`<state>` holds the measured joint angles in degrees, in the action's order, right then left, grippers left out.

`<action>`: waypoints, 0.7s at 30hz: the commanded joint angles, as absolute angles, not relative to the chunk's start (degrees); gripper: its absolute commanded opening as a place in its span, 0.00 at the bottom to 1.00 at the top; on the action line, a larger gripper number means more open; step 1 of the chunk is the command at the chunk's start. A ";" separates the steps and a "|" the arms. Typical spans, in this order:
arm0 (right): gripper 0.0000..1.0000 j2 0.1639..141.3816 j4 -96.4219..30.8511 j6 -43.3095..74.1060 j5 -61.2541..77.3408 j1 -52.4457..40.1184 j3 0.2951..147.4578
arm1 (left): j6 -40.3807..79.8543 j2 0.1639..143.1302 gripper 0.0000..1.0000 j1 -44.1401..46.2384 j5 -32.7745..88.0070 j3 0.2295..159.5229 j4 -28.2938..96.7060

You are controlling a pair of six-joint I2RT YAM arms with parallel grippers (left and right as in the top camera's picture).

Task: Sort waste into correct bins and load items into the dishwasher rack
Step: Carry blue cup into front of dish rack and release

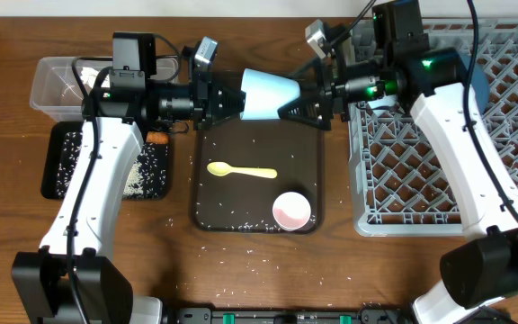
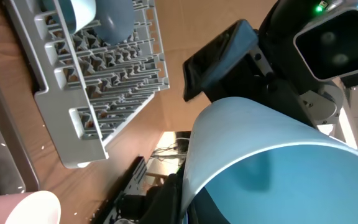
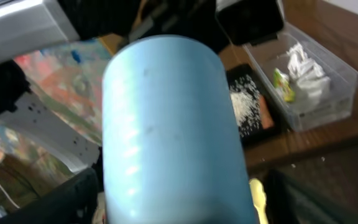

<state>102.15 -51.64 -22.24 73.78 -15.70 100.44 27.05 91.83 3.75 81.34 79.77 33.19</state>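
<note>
Two cups: blue cup (image 1: 272, 93), pink cup (image 1: 291, 211). One yellow spoon (image 1: 241, 171). One rack (image 1: 403, 180). One clear tub (image 1: 48, 99). Two dark trays (image 1: 50, 162).

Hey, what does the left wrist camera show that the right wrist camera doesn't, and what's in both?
Only the left wrist view shows the dishwasher rack with a dark-blue bowl standing in it, and the pink cup. Only the right wrist view shows the clear tub holding tissue and a yellow-green wrapper, the black tray with rice and an orange stick, and a bit of the yellow spoon. Both show the blue cup, close up.
</note>
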 commanded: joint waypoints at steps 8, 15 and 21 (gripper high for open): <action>0.59 101.51 -49.52 -23.00 80.23 -16.62 101.23 | 27.77 91.66 0.10 3.55 83.55 80.66 33.06; 0.51 101.51 -49.56 -22.39 79.75 -15.49 101.23 | 27.73 91.66 0.27 3.55 82.94 80.66 33.04; 0.49 101.45 -50.19 -17.32 75.90 -11.11 101.25 | 27.70 91.66 0.37 3.55 82.89 80.66 32.29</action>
